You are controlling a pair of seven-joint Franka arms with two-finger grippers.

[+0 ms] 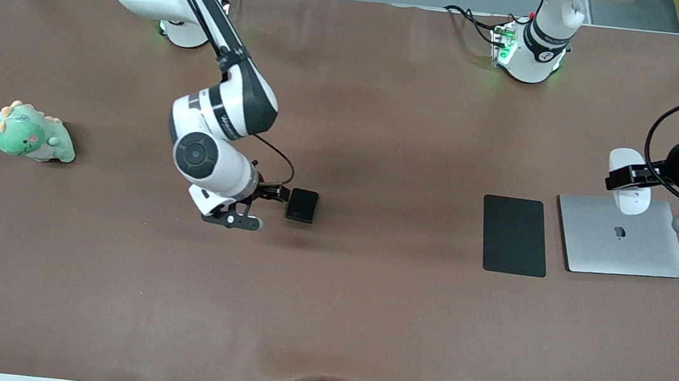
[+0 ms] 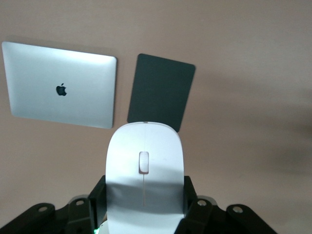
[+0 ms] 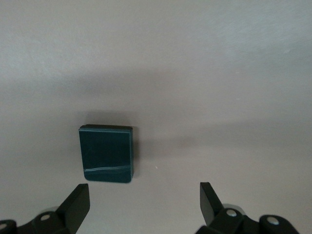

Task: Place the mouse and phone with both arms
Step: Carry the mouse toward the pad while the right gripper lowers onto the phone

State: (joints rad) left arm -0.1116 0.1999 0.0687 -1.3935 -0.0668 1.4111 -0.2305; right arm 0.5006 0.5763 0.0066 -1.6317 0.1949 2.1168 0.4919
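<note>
A: Mouse status first: the small white oval computer mouse with a thin grey centre line point(image 2: 145, 180) is clamped between the fingers point(image 2: 97, 197) of the left gripper point(image 1: 625, 178). It hangs over the desk point(image 1: 363, 315) just at the edge of the closed silver laptop point(image 1: 622, 237) that lies toward the robot bases, at the left arm's end.

B: And the matte black rectangular mouse pad point(image 1: 514, 235)?

A: It lies flat beside the laptop, toward the middle of the desk. Judged from the task, the pad is the likely target. Procedure:
1. Carry the mouse level until it is centred over the pad.
2. Lower until the underside touches.
3. Release only then.

B: Orientation?

A: In the front view the mouse's long axis runs roughly from the robot bases toward the front camera. In the left wrist view, its scroll-wheel end points away from the gripper, toward the pad.

B: The right arm?

A: The right gripper point(image 1: 252, 203) is still well above the desk, short of the small glossy black rectangular phone point(image 1: 302, 205), which lies on the desk near its middle. Its fingers point(image 3: 75, 204) are spread wide and hold nothing. The phone lies off-centre of the gap, so centre the fingers before closing. Its long axis also runs roughly bases-to-camera.

B: Anything else?

A: 1 green plush dinosaur toy point(image 1: 31, 133) sits well apart at the right arm's end.
</note>
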